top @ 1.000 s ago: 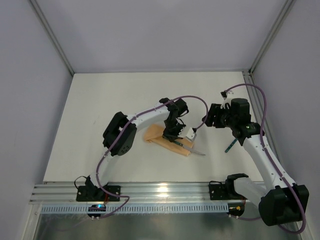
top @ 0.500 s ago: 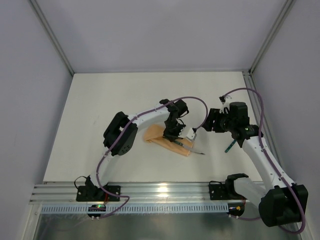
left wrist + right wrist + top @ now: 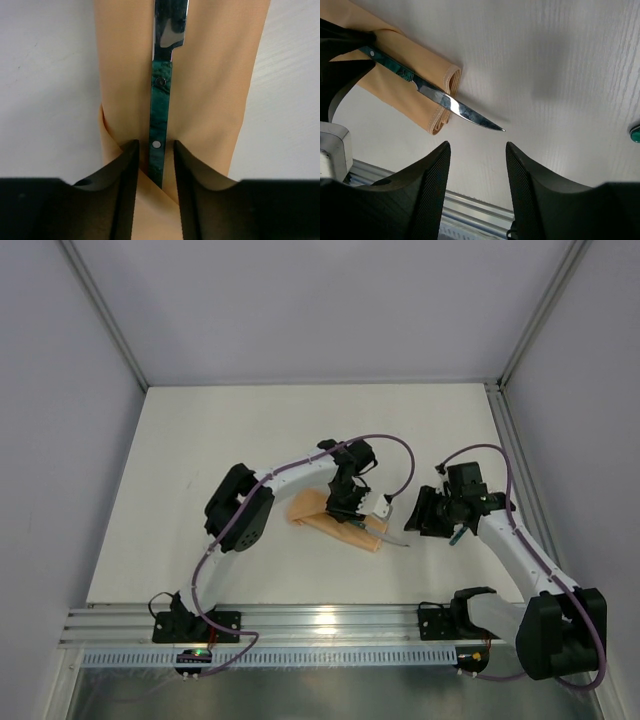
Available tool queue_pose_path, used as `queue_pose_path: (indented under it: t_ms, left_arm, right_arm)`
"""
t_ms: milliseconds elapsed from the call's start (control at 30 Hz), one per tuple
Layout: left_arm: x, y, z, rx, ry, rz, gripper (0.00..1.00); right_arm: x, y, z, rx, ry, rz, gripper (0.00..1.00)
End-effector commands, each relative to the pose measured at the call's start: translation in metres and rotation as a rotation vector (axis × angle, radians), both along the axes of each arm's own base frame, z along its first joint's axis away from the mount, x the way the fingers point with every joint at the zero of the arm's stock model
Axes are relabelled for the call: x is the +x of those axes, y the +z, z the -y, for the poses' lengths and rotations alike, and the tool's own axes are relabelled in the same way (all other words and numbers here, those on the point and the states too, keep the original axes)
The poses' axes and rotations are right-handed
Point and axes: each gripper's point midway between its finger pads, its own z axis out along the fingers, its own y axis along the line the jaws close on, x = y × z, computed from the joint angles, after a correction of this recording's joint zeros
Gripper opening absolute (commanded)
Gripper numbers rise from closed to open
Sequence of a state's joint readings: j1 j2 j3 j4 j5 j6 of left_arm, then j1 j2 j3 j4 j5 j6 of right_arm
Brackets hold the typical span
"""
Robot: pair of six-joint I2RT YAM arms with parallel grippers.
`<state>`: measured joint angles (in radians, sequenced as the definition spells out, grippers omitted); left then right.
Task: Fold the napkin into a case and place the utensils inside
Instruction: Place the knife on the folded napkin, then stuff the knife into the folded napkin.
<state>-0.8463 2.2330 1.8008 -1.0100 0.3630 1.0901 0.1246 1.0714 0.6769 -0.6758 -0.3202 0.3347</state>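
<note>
Left fingers [image 3: 117, 175] straddle knife [image 3: 433, 93] handle; blade overhangs case [image 3: 402, 102] end edge.

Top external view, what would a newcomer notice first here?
The peach case lies mid-table, with the teal-handled knife along it and its silver blade poking past the end. The left gripper straddles the knife's handle, while the right gripper hovers open near the blade tip.
</note>
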Motion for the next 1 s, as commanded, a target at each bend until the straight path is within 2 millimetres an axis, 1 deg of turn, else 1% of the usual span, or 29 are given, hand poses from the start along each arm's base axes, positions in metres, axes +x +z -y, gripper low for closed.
queue_pose_path:
  t_ms: [0,33,67,100,133,167,233,267,300,333,367,400,433,467,500,533,567,600,633,667,700,733,767,800,833,867,900,933,967]
  left_arm:
    - [0.006,0.012,-0.007,-0.001,0.029,0.046,0.38]
    - [0.006,0.014,-0.006,-0.009,0.034,0.045,0.43]
    - [0.005,0.017,-0.005,-0.015,0.046,0.042,0.45]
    - [0.004,0.024,-0.004,-0.028,0.051,0.042,0.47]
    - [0.0,0.028,-0.003,-0.042,0.05,0.027,0.48]
    - [-0.001,0.033,-0.002,-0.055,0.052,0.026,0.48]
    - [-0.008,0.051,0.003,-0.107,0.063,0.002,0.49]
    - [-0.013,0.058,0.005,-0.123,0.068,-0.017,0.49]
    - [-0.019,0.068,0.007,-0.147,0.082,-0.045,0.49]
    - [-0.028,0.084,0.013,-0.201,0.073,-0.082,0.49]
    - [-0.037,0.093,0.012,-0.215,0.072,-0.117,0.5]
    - [-0.042,0.103,0.014,-0.237,0.084,-0.14,0.5]
    - [-0.047,0.116,0.015,-0.266,0.088,-0.148,0.5]
    - [-0.054,0.124,0.017,-0.289,0.09,-0.179,0.5]
    - [-0.055,0.131,0.017,-0.3,0.1,-0.183,0.5]
    - [-0.056,0.138,0.015,-0.299,0.156,-0.195,0.5]
    - [-0.047,0.141,0.01,-0.287,0.226,-0.178,0.48]
    - [-0.033,0.144,0.01,-0.306,0.3,-0.153,0.4]
    - [-0.026,0.139,0.001,-0.277,0.448,-0.187,0.36]
    - [0.006,0.138,-0.024,-0.257,0.592,-0.116,0.32]
    - [0.022,0.135,-0.038,-0.249,0.686,-0.089,0.32]
    - [0.036,0.123,-0.051,-0.245,0.793,-0.084,0.32]
    - [0.05,0.12,-0.066,-0.247,0.865,-0.061,0.32]
    - [0.072,0.114,-0.093,-0.239,0.968,-0.031,0.32]
    - [0.086,0.109,-0.105,-0.245,1.022,-0.007,0.31]
    - [0.092,0.1,-0.117,-0.223,1.073,0.005,0.3]
    - [0.106,0.09,-0.138,-0.179,1.134,0.059,0.3]
    - [0.114,0.085,-0.143,-0.175,1.147,0.091,0.3]
    - [0.114,0.07,-0.149,-0.139,1.149,0.098,0.3]
  right_arm:
    - [0.0,0.002,-0.002,0.034,-0.118,-0.062,0.52]
    - [-0.004,-0.005,-0.001,0.03,-0.139,-0.084,0.52]
    - [-0.004,-0.007,0.0,0.039,-0.18,-0.097,0.51]
    - [-0.006,-0.013,0.004,0.02,-0.208,-0.111,0.45]
    - [-0.011,-0.02,0.005,0.012,-0.223,-0.134,0.43]
    - [-0.012,-0.023,0.006,0.014,-0.238,-0.142,0.42]
    - [-0.017,-0.03,0.01,-0.002,-0.263,-0.148,0.36]
    - [-0.017,-0.03,0.014,-0.015,-0.292,-0.147,0.32]
    - [-0.016,-0.028,0.019,-0.036,-0.315,-0.122,0.2]
    - [-0.017,-0.03,0.031,-0.096,-0.359,-0.108,0.14]
    - [-0.017,-0.03,0.037,-0.117,-0.383,-0.095,0.08]
    - [-0.016,-0.03,0.041,-0.129,-0.414,-0.085,0.04]
    - [-0.018,-0.033,0.049,-0.162,-0.443,-0.077,0.04]
    - [-0.017,-0.034,0.05,-0.169,-0.454,-0.073,0.04]
    - [-0.017,-0.035,0.05,-0.17,-0.458,-0.078,0.04]
    - [-0.02,-0.04,0.051,-0.185,-0.461,-0.102,0.04]
    - [-0.021,-0.043,0.054,-0.213,-0.461,-0.104,0.04]
    - [-0.022,-0.046,0.054,-0.232,-0.458,-0.111,0.04]
    - [-0.024,-0.05,0.054,-0.243,-0.463,-0.12,0.04]
    - [-0.026,-0.054,0.052,-0.27,-0.446,-0.127,0.04]
    - [-0.028,-0.057,0.05,-0.281,-0.441,-0.131,0.04]
    - [-0.029,-0.06,0.047,-0.286,-0.447,-0.137,0.04]
    - [-0.03,-0.062,0.049,-0.317,-0.448,-0.136,0.04]
    - [-0.032,-0.063,0.044,-0.332,-0.424,-0.13,0.04]
    - [-0.032,-0.063,0.042,-0.342,-0.423,-0.127,0.04]
    - [-0.032,-0.066,0.041,-0.353,-0.427,-0.136,0.04]
    - [-0.034,-0.067,0.038,-0.364,-0.41,-0.134,0.04]
    - [-0.032,-0.07,0.035,-0.363,-0.407,-0.133,0.04]
    - [-0.034,-0.075,0.034,-0.373,-0.408,-0.151,0.04]
